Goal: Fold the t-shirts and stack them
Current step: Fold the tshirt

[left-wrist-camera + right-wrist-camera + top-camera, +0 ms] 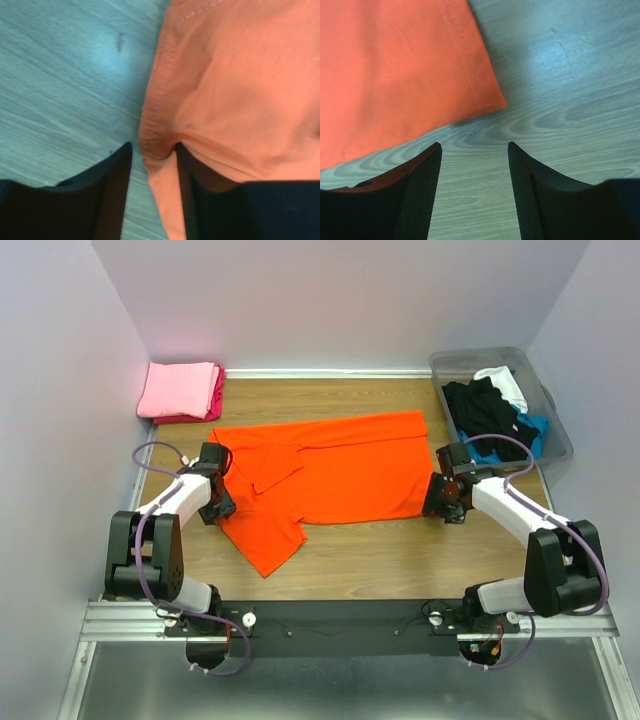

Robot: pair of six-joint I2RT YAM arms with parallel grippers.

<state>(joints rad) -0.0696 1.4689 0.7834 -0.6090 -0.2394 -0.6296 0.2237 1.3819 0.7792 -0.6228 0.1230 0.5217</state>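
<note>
A bright orange t-shirt [340, 475] lies spread across the middle of the table, partly folded, with one sleeve pointing toward the near edge. My left gripper [222, 502] sits low at the shirt's left edge. In the left wrist view its jaws [154, 150] straddle a bunched fold of the orange hem [157, 145]; the right finger touches the cloth and a gap remains at the left finger. My right gripper [443, 502] is open over bare wood beside the shirt's right corner [490, 102], with nothing between its fingers [475, 147].
A folded light pink t-shirt [180, 388] lies on a magenta one [214, 405] at the back left corner. A translucent grey bin [557, 435] at the back right holds black [485, 410], white [505, 383] and blue [530, 427] t-shirts. Walls close in on three sides.
</note>
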